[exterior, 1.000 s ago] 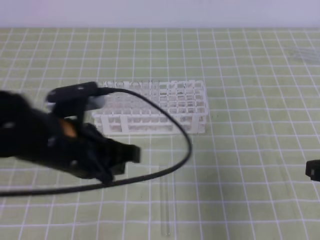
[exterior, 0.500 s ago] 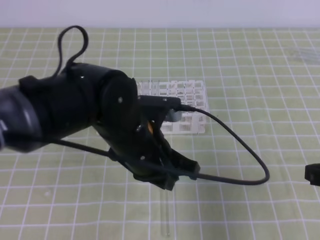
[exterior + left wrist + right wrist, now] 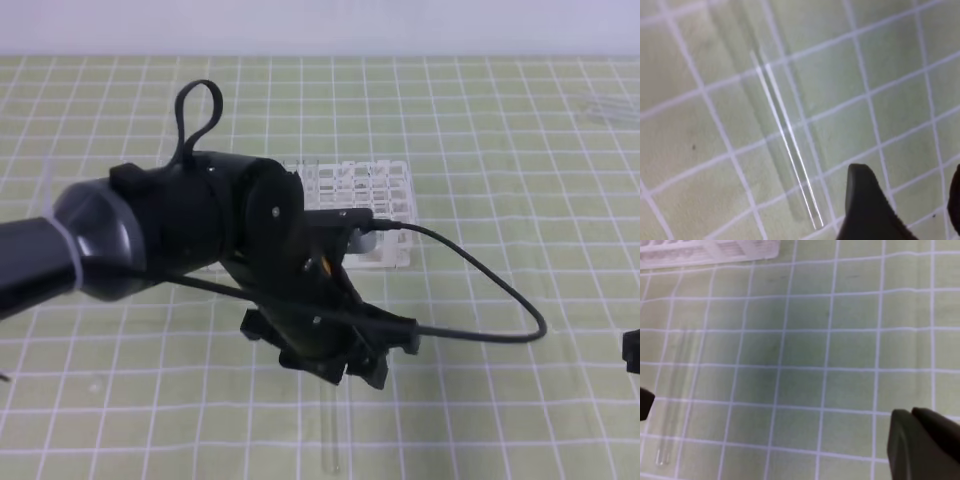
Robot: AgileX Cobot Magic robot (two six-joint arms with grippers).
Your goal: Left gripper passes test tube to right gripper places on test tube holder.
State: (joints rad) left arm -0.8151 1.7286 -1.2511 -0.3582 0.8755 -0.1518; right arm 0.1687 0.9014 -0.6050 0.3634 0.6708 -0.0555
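Left pincer (image 3: 345,352) low in the centre of the high view, jaws spread wide, holding nothing, poised just above the test tube (image 3: 331,437). Tube lying flat on the bench (image 3: 520,140), lower centre of that view, its far end hidden beneath the pincer; in the left wrist view, running diagonally from upper left to lower centre (image 3: 787,145), beside one black fingertip (image 3: 862,200). Right pincer (image 3: 632,352) only a black sliver at the right edge, open and empty. Test tube holder (image 3: 385,195) behind the arm, centre, partly covered. Bench covering pale green, ruled in a white grid. Tube clear, slender glass; holder a white plastic lattice.
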